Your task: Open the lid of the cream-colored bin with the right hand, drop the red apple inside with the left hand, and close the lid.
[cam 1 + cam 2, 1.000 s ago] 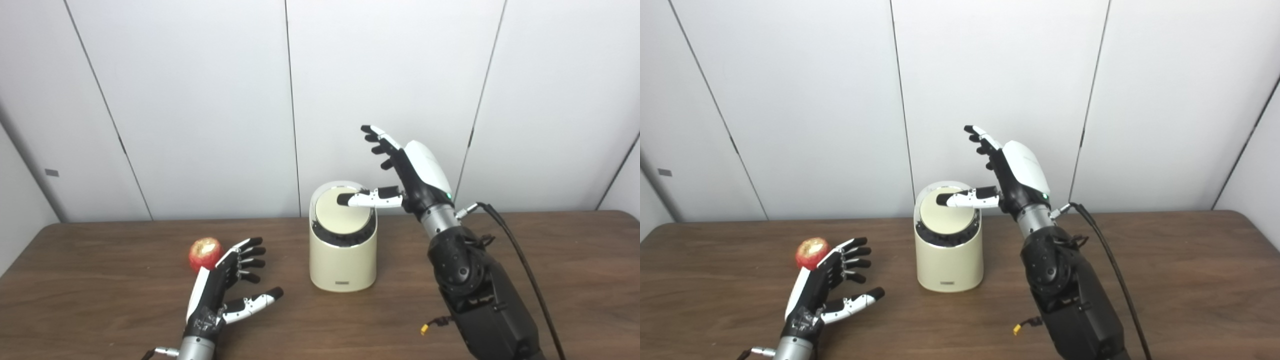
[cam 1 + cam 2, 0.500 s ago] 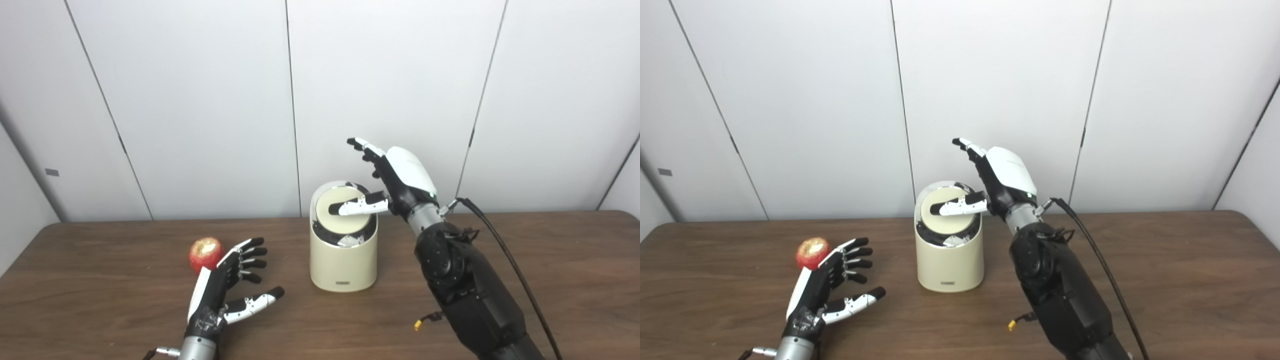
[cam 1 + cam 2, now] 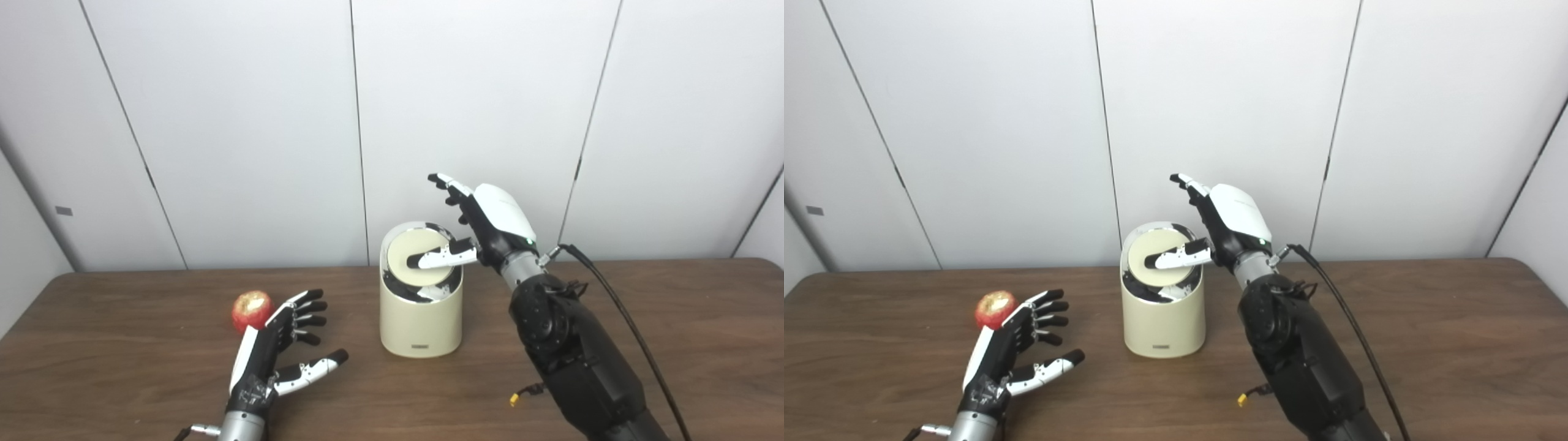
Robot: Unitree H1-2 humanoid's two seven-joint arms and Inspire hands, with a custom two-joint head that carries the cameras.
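Left eye view: the right robot hand (image 3: pixel 490 220) is raised beside the cream-colored bin (image 3: pixel 420 318), fingers spread and holding nothing, its thumb (image 3: pixel 438 258) laid across the round lid (image 3: pixel 416 254), which sits closed in the shiny rim with dark reflections showing around it. The left robot hand (image 3: pixel 272 352) is held palm-open above the brown bench (image 3: pixel 704 343), fingers apart and empty, just beside the red apple (image 3: pixel 251 310). Right eye view: the bin (image 3: pixel 1164 321) stands upright near the bench centre; the apple (image 3: pixel 995 309) lies on the bench to its left, close to the base of the first finger of the left robot hand (image 3: pixel 1010 358); the right robot hand (image 3: pixel 1231 217) remains splayed, a black cable (image 3: pixel 1353 337) trailing along its arm.
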